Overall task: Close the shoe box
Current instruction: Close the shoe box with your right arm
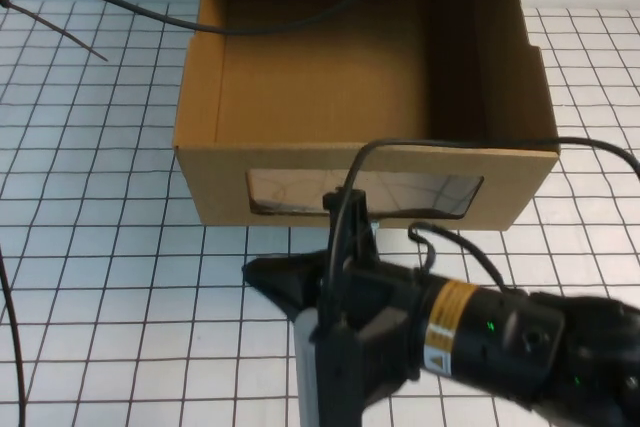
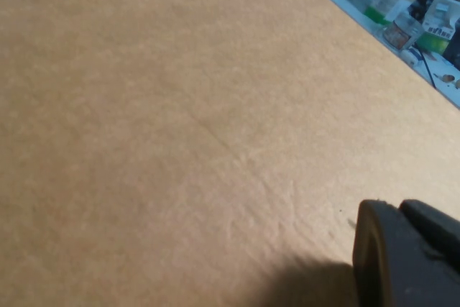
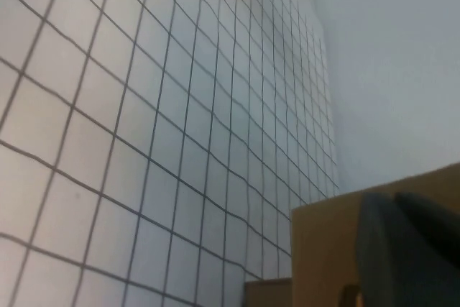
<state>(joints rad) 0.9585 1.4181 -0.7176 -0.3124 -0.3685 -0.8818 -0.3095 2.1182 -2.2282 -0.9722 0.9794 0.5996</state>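
Gridded tabletop point(image 1: 90, 277), shoe box point(image 1: 300, 97) window toward right hand point(image 1: 352, 209).

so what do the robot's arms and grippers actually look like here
The right arm is glossy black with rounded joint housings, a yellow-orange warning label band and small green indicator lights. A thin black cable loops above it. The right gripper shows only as a dark, blurred finger beside the shoe box. The left gripper shows as a matte black, blocky fingertip with rounded corners against brown cardboard.
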